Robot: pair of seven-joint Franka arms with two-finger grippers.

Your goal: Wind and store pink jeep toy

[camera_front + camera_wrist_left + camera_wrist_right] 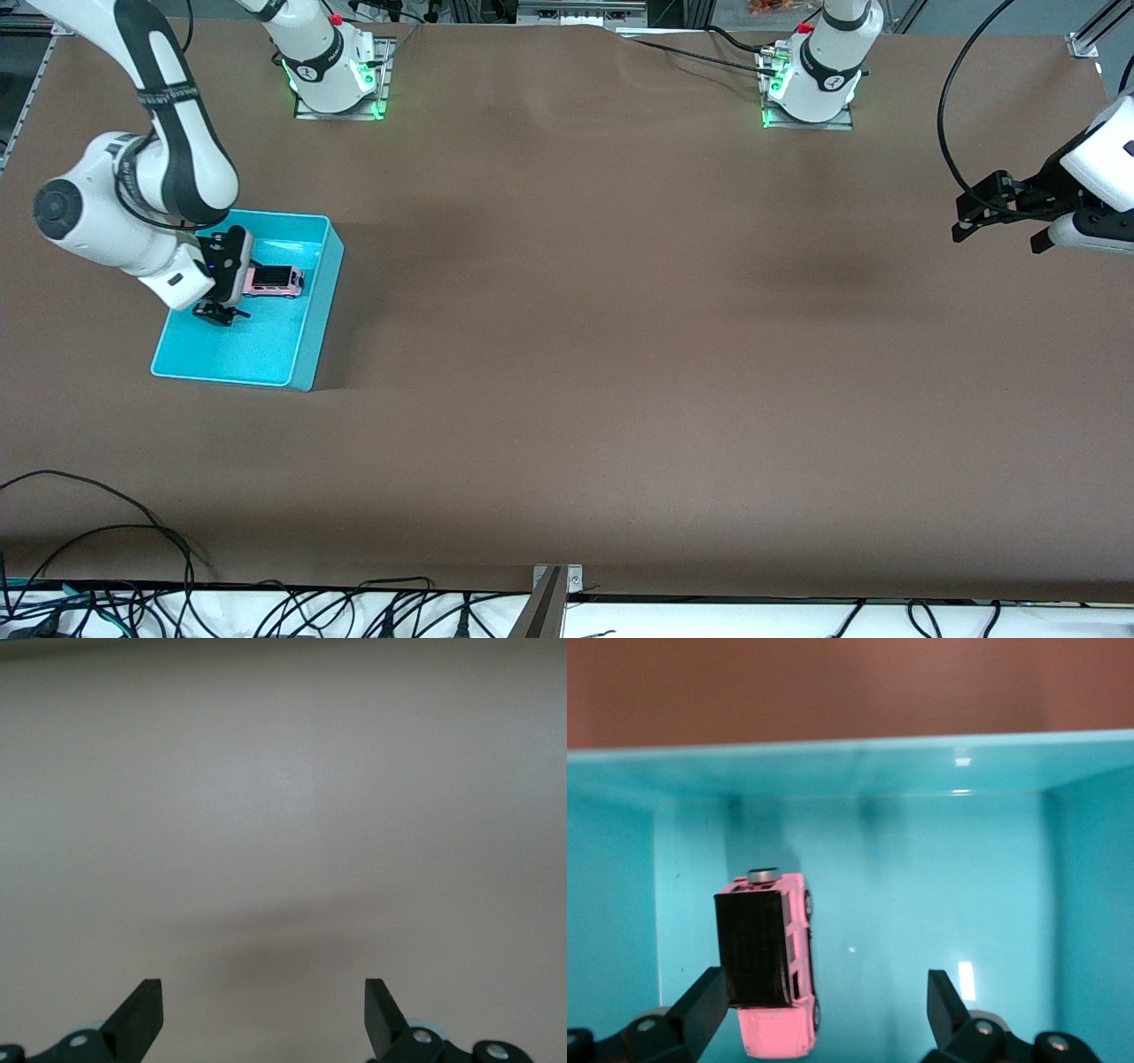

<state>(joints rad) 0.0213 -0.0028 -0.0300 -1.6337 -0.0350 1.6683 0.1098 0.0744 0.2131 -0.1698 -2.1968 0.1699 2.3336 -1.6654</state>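
Observation:
The pink jeep toy [273, 281] lies in the turquoise bin [310, 354], toward the bin's edge that is farther from the front camera. My right gripper [229, 276] hangs over the bin just above the jeep, open and holding nothing. In the right wrist view the jeep [766, 966], with its black roof up, lies on the bin's floor [939, 895] close by one finger [700, 1001], and the right gripper [828, 1001] stands wide apart. My left gripper [961, 220] waits open and empty over bare table at the left arm's end; it also shows in the left wrist view [264, 1010].
The brown table [602, 354] stretches wide between the bin and the left arm. Cables [133, 549] lie along the table edge nearest the front camera. The arm bases [337, 80] stand along the edge farthest from it.

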